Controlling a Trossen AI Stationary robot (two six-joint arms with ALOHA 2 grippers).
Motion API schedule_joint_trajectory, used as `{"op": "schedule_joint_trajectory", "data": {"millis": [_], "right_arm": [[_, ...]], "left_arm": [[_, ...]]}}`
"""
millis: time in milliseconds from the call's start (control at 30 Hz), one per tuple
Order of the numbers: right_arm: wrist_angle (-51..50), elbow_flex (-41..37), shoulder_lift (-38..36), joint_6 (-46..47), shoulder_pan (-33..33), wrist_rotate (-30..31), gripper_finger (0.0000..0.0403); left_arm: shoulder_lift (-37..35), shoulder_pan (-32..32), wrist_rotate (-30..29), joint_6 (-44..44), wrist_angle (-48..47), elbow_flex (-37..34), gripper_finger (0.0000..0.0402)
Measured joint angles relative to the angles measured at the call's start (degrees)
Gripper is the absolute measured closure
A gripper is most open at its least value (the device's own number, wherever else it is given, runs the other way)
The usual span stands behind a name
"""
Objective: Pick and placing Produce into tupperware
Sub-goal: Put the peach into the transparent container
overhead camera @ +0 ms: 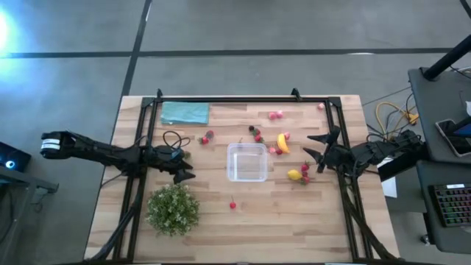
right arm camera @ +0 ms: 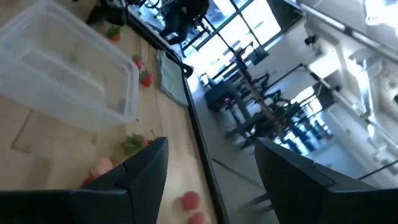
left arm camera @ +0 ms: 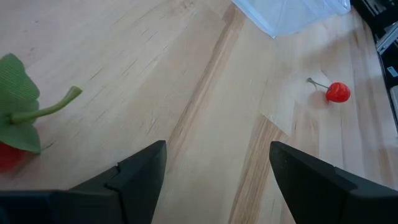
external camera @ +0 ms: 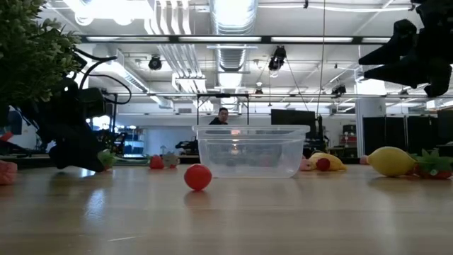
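The clear square tupperware (overhead camera: 246, 162) stands on its base mid-table. To its right lie a yellow banana (overhead camera: 282, 142), a lemon (overhead camera: 294, 174) and red strawberry pieces (overhead camera: 304, 171). More red pieces (overhead camera: 255, 134) lie behind it, and one red cherry (overhead camera: 232, 205) lies in front. My left gripper (overhead camera: 188, 167) hovers open, low, left of the tupperware, with only bare wood between its fingers (left arm camera: 217, 168). A red piece with a green leaf (left arm camera: 15, 118) lies beside it. My right gripper (overhead camera: 313, 146) is open and raised, right of the banana, rolled to one side and pointing about level (right arm camera: 211, 168).
A bushy green plant (overhead camera: 173, 208) stands near the front left, close to my left arm. A teal folded cloth (overhead camera: 185, 112) lies at the far left. A black frame (overhead camera: 243, 99) rims the table's far and side edges. A red cherry lies in front of the tupperware.
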Motion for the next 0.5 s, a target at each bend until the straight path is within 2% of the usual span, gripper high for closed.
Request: {"op": "schedule_joint_trajectory", "data": {"millis": [167, 267, 333, 500], "right_arm": [[-0.01, 0.00, 0.00, -11.57, 0.00, 0.26, 0.0170], [0.36, 0.00, 0.00, -14.73, 0.00, 0.25, 0.0170], [3.21, 0.00, 0.00, -12.75, 0.00, -0.76, 0.0170], [6.04, 0.07, 0.00, -0.04, 0.01, -2.80, 0.0170]], "left_arm": [[-0.01, 0.00, -0.01, 0.00, 0.01, 0.00, 0.0130], [0.00, 0.00, 0.00, 0.00, 0.00, 0.00, 0.0130], [0.00, -0.01, 0.00, 0.00, 0.00, 0.00, 0.0130], [0.00, 0.00, 0.00, 0.00, 0.00, 0.00, 0.0130]]}}
